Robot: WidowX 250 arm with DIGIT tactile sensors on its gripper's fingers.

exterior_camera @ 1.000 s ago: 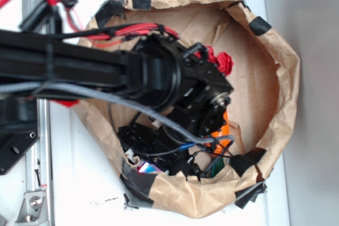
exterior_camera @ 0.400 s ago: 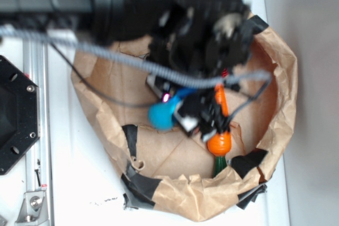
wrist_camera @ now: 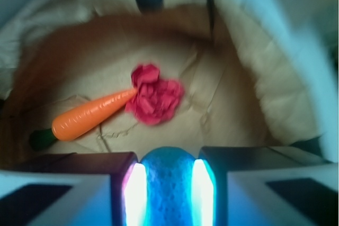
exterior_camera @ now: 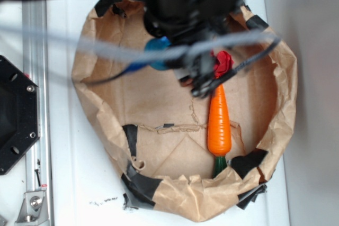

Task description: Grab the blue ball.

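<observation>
Tool (wrist_camera: 169,183) pinching blue ball (wrist_camera: 169,181) between two dark flat fingers (wrist_camera: 79,183); ball round, finely pitted, raised above crumpled brown paper basket (exterior_camera: 275,104) with black tape patches. Below: smooth orange carrot (wrist_camera: 92,114), tip touching ruffled red wad (wrist_camera: 156,99). Basket sits on white surface (exterior_camera: 79,173). Exterior view: blurred arm hides most of ball (exterior_camera: 156,56).

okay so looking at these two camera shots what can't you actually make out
- Blue ball: wrist view cuts its lower part off at the frame edge; in the exterior view a blurred cable crosses it.
- Tool: its fingers are cut off by the wrist frame; motion blur smears it in the exterior view.
- Red wad: mostly behind the tool, exterior view.
- Carrot: leafy end dim, wrist view.
</observation>
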